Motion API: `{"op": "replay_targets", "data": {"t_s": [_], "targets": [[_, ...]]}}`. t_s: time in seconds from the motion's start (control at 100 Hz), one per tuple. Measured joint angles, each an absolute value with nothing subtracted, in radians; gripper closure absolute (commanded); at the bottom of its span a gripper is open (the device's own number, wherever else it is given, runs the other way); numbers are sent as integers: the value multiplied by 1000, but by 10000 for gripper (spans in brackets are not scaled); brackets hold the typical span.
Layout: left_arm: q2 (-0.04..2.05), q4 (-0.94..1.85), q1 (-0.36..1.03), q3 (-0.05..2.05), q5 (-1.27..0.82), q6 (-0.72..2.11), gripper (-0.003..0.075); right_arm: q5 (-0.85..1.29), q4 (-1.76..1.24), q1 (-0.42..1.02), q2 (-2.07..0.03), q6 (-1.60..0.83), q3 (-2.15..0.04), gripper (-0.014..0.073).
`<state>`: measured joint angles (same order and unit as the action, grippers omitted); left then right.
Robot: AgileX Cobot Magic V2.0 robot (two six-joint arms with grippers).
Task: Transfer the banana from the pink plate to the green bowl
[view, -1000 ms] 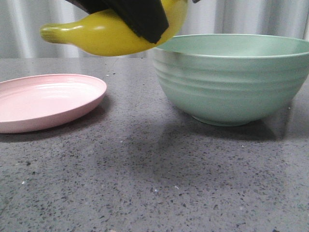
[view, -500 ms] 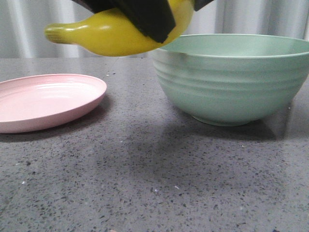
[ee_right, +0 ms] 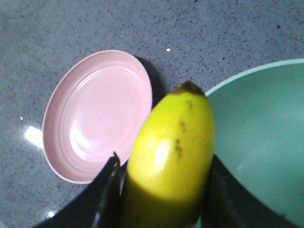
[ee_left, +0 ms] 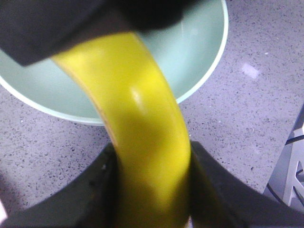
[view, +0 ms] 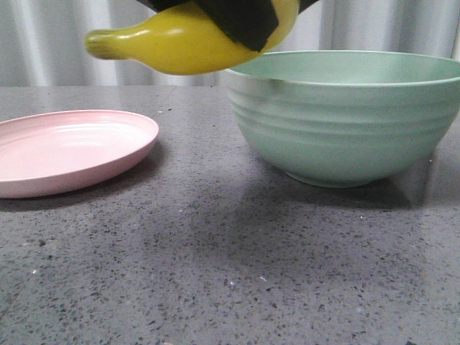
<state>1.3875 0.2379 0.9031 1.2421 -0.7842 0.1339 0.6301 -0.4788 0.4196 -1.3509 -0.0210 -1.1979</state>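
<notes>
The yellow banana (view: 180, 39) hangs in the air, its right part over the left rim of the green bowl (view: 345, 122), its stem end pointing left. A black finger (view: 244, 21) covers its right part. In the left wrist view my left gripper (ee_left: 152, 190) is shut on the banana (ee_left: 142, 118) above the bowl's edge (ee_left: 194, 57). In the right wrist view my right gripper (ee_right: 161, 190) is also shut on the banana (ee_right: 171, 152), between the pink plate (ee_right: 95, 114) and the bowl (ee_right: 256, 133). The pink plate (view: 72, 151) lies empty at the left.
The dark speckled tabletop (view: 215, 273) carries the plate and bowl. A pale curtain (view: 43, 43) hangs behind. A metal frame (ee_left: 294, 175) shows at the table's side in the left wrist view.
The banana and the grippers holding it have moved right towards the bowl. Its stem end has shifted right and the black finger has risen slightly.
</notes>
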Motion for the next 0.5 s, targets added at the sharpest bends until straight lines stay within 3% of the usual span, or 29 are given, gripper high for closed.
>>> {"op": "replay_targets", "data": {"t_s": [0.15,0.22,0.5], "targets": [[1387,238,903,1242,-780,136,308,623,-488,417,-1351,-13,-1202,664],[1387,235,905,1242,-773,142,242,639,-468,419,-1352,-37,-1202,664],[1298,200,905,1244,-779,143,229,655,-426,397,-1353,-56,-1285,664]]}}
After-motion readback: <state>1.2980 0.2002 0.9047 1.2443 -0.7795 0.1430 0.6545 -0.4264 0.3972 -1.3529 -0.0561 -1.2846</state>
